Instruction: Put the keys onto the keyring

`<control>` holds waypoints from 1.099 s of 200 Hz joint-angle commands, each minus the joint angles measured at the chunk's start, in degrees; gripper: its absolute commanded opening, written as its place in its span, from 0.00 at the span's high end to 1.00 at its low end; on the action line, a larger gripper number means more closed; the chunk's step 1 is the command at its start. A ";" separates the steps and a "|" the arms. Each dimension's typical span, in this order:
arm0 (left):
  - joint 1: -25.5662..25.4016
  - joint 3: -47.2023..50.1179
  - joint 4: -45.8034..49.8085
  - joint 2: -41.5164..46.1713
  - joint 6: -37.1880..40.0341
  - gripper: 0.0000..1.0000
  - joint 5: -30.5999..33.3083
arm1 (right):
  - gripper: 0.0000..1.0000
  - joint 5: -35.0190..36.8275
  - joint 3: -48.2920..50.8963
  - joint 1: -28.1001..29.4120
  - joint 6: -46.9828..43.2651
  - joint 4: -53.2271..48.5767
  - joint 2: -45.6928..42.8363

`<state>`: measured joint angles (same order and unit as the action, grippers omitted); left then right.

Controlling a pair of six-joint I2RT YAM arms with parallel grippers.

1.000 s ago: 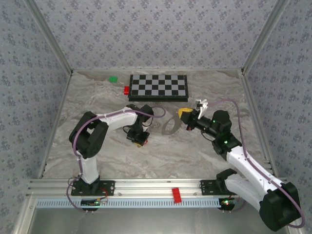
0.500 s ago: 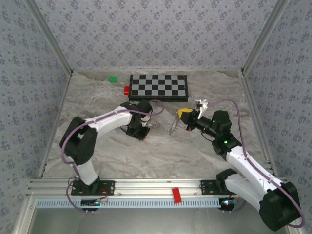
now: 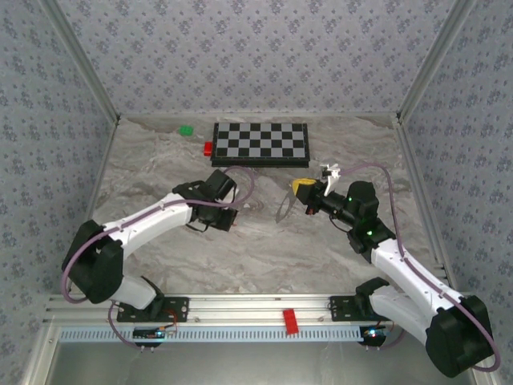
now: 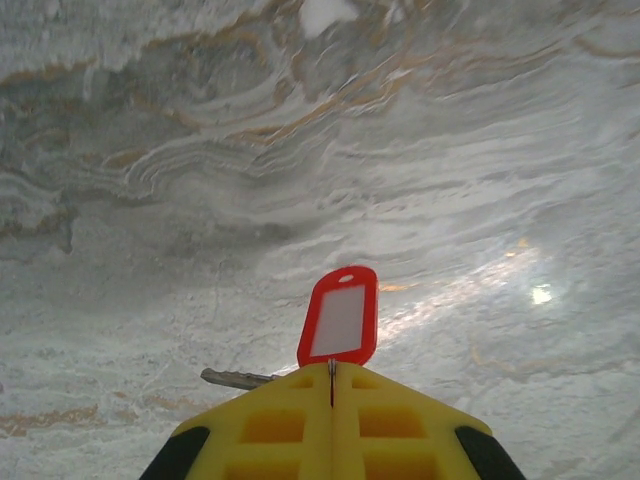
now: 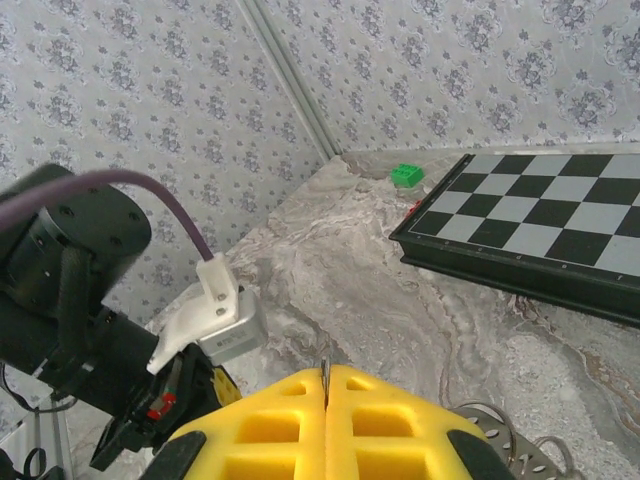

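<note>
Left gripper (image 4: 332, 372) is clamped shut on the keys (image 4: 340, 318) — a small red tag with a pale centre that stands up out of the seam between the yellow fingers, with a sliver of grey metal poking out to one side beneath it. It is poised over the bare marble table (image 4: 150, 200), left of centre in the overhead view. To its right, across a gap of open tabletop, the keyring (image 3: 281, 212) shows as a thin grey loop turned nearly edge-on and lifted off the table. Its upper end is at the right gripper (image 3: 300, 187), whose yellow fingers are pressed together and seem to pinch the loop; in that arm's own camera, part of the ring peeks out low beside the fingers. Judging by this, both pieces are picked up but not yet brought together; nothing is threaded yet. The next move calls for the left gripper to open and let go of the keys near where it is, while the right arm steadies the floppy loop — threading will still need fine alignment, since the hole is tiny. I can read no writing: the tag's insert looks blank, and neither the chessboard (image 3: 260, 143) at the back nor the fingers bear a legible mark.
</note>
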<state>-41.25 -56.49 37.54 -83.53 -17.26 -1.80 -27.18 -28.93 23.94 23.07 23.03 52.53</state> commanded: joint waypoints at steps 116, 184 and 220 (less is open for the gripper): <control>-3.90 6.84 -5.43 -1.78 -6.98 0.68 4.03 | 1.00 0.12 0.36 0.75 0.35 3.77 1.31; -0.21 4.38 -2.59 0.76 -7.44 0.67 -2.97 | 1.00 0.29 0.39 0.74 0.26 3.60 1.43; -2.16 2.44 -0.98 -2.53 -6.50 0.63 -2.72 | 1.00 0.37 0.35 0.71 0.19 3.44 1.52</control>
<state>-41.78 -51.44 33.56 -83.90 -24.29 -3.46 -27.18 -28.73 24.32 23.07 24.25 54.17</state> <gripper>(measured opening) 0.351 0.039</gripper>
